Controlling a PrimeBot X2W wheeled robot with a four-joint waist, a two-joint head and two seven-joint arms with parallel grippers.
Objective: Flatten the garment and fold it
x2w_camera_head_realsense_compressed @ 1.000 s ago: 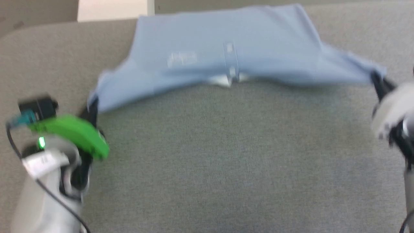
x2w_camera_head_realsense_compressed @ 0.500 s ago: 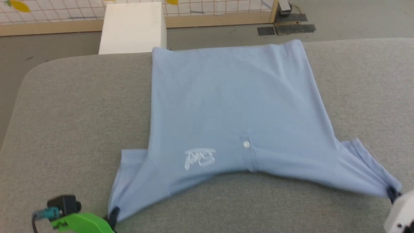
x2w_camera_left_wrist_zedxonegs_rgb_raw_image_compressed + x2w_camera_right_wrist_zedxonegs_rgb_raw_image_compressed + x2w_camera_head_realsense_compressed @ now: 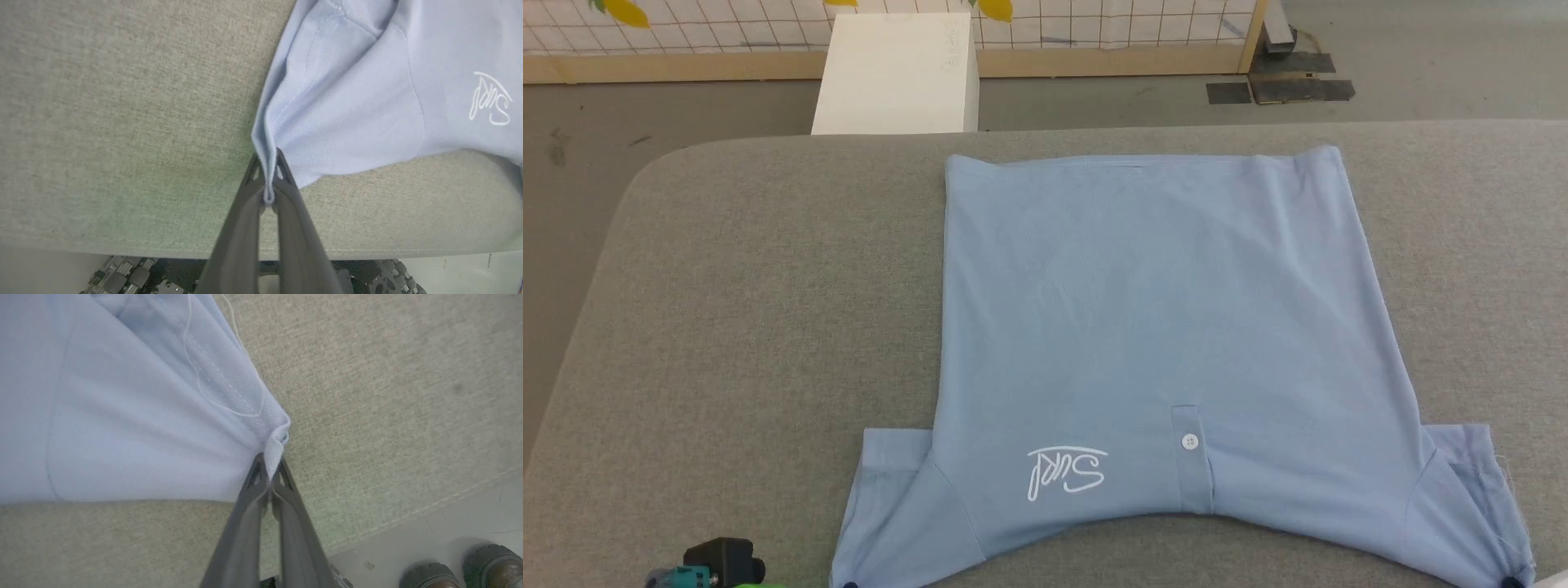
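the light blue polo shirt (image 3: 1160, 327) now lies flat on the grey worktop (image 3: 752, 310), reaching away from left claw (image 3: 267, 179) and right claw (image 3: 269, 473), each clamped on one sleeve end. a second ago it was stretched and blurred between them. flattening looks nearly done; folding not begun.

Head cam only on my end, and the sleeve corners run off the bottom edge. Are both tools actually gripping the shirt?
Observer: Yes for the left tool: it is shut on the garment, pinching the sleeve's hem corner.
Operator: Right?
Observer: The right tool is shut on the other sleeve's corner, with fabric bunched at its tips.
Operator: Sleeves flat?
Observer: No, the left sleeve is gathered into a fold that runs up from the tips.
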